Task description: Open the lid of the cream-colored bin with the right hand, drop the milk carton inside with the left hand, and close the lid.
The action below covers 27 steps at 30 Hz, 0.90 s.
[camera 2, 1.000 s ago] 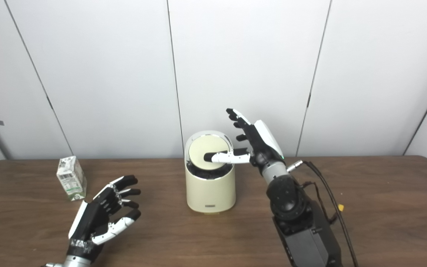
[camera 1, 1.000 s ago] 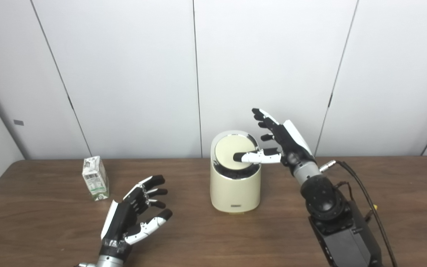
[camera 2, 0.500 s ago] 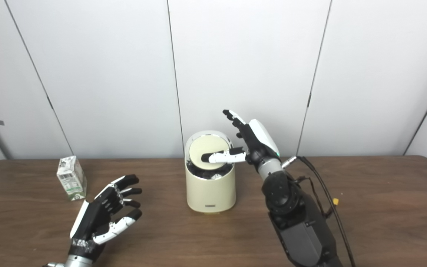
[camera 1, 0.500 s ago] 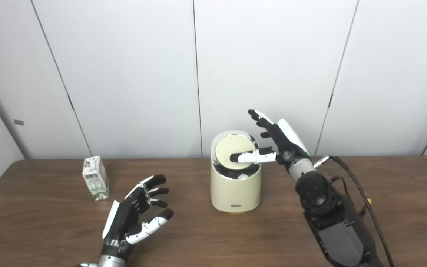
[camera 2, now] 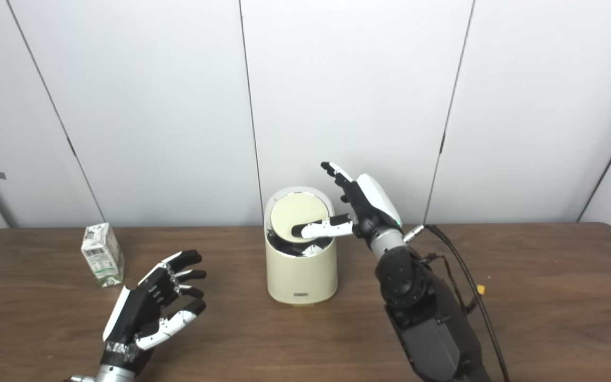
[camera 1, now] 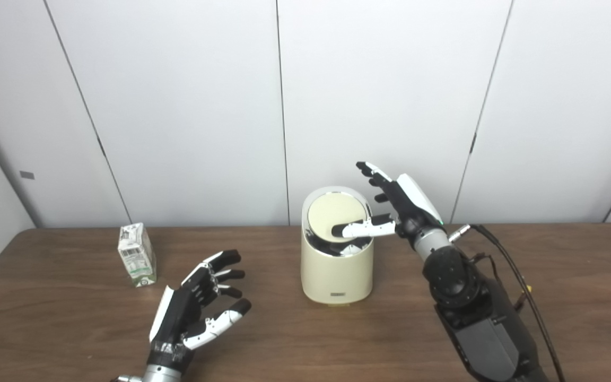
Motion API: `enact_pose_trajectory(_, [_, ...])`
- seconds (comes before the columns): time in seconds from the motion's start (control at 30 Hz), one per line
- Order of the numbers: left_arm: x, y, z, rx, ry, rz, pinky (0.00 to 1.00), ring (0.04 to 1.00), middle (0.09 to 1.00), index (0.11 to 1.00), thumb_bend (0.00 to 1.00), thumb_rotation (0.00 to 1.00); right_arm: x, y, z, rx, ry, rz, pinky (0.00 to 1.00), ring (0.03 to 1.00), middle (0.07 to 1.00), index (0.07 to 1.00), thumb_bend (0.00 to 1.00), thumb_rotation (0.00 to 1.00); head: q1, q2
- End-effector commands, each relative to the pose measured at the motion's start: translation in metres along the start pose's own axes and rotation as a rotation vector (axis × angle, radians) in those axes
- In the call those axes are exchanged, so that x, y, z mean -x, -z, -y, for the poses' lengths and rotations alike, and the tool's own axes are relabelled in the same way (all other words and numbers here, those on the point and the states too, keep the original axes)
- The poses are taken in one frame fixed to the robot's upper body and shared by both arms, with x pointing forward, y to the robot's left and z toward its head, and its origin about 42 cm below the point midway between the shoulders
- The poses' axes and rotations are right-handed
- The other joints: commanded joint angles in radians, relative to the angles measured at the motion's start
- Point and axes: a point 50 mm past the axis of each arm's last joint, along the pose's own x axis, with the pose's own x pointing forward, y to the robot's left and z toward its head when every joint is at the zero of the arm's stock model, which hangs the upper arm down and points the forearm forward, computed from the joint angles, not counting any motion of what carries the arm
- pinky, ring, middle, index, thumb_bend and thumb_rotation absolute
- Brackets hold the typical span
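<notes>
Looking across the brown table (camera 1: 72, 323) from the head cameras, I have the cream-colored bin (camera 1: 337, 268) standing upright near the middle, close to the white panel wall (camera 1: 178, 106). Its round lid (camera 1: 332, 213) is still shut, and I can see a dark, shiny band with reflections at the front of the rim. My right hand (camera 1: 398, 204) sits just beside the bin's right side, its fingers spread wide and pointing up and to the left, holding nothing; its thumb (camera 1: 361, 229) reaches out across the face of the lid, though I cannot tell whether it presses on it. A dark cable (camera 1: 512, 276) trails off the right wrist over the tabletop. My left hand (camera 1: 191, 310) hovers low over the front left of the table, palm turned inward, fingers apart and lightly curled, empty. The milk carton (camera 1: 136, 254) stands upright on the table at the far left, well apart from the bin and beyond the left hand, untouched.
</notes>
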Motion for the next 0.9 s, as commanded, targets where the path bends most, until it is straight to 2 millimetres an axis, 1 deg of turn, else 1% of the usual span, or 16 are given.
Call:
enact_pose_trajectory(0.0, [-0.007,-0.009,0.004,0.012,0.000,0.047,0.58,0.732,0.819,0.832,0.71,0.25,-0.012,-0.024,0.022,0.036,0.055,0.067,0.79,0.908,0.929,0.930,0.82,0.34,0.002,0.001])
enact_pose_trajectory(0.2, [-0.006,-0.009,0.006,0.006,0.003,0.047,0.57,0.727,0.814,0.831,0.72,0.26,-0.015,-0.022,0.020,0.057,0.051,0.050,0.72,0.870,0.919,0.925,0.82,0.34,0.001,0.005])
enact_pose_trajectory(0.27, [-0.006,-0.009,0.006,0.013,0.004,0.045,0.57,0.731,0.817,0.830,0.71,0.25,-0.016,-0.021,0.020,0.062,0.052,0.047,0.70,0.856,0.910,0.921,0.82,0.34,0.001,0.007])
enact_pose_trajectory(0.4, [-0.005,-0.009,0.009,0.006,0.010,0.043,0.57,0.725,0.815,0.832,0.70,0.25,-0.018,-0.019,0.019,0.078,0.046,0.028,0.70,0.849,0.905,0.920,0.81,0.36,0.002,0.011])
enact_pose_trajectory(0.47, [-0.004,-0.009,0.010,0.007,0.012,0.043,0.57,0.726,0.814,0.831,0.68,0.23,-0.019,-0.017,0.018,0.086,0.044,0.020,0.69,0.846,0.904,0.918,0.80,0.37,0.003,0.014])
enact_pose_trajectory(0.57, [-0.003,-0.010,0.011,0.015,0.016,0.041,0.57,0.728,0.815,0.832,0.68,0.23,-0.022,-0.017,0.016,0.100,0.045,0.015,0.69,0.844,0.898,0.912,0.80,0.38,0.003,0.017])
enact_pose_trajectory(0.63, [-0.004,-0.010,0.012,0.019,0.019,0.041,0.58,0.731,0.818,0.833,0.70,0.24,-0.024,-0.019,0.014,0.119,0.039,0.008,0.69,0.844,0.900,0.915,0.80,0.39,0.003,0.017])
enact_pose_trajectory(0.77, [-0.003,-0.011,0.012,0.009,0.021,0.044,0.58,0.731,0.818,0.835,0.68,0.25,-0.026,-0.025,0.012,0.164,0.038,0.009,0.68,0.842,0.893,0.914,0.79,0.40,0.004,0.018])
enact_pose_trajectory(0.87, [-0.003,-0.011,0.013,0.013,0.022,0.046,0.58,0.734,0.819,0.835,0.68,0.26,-0.029,-0.031,0.010,0.193,0.031,-0.008,0.70,0.864,0.909,0.916,0.78,0.41,0.006,0.021])
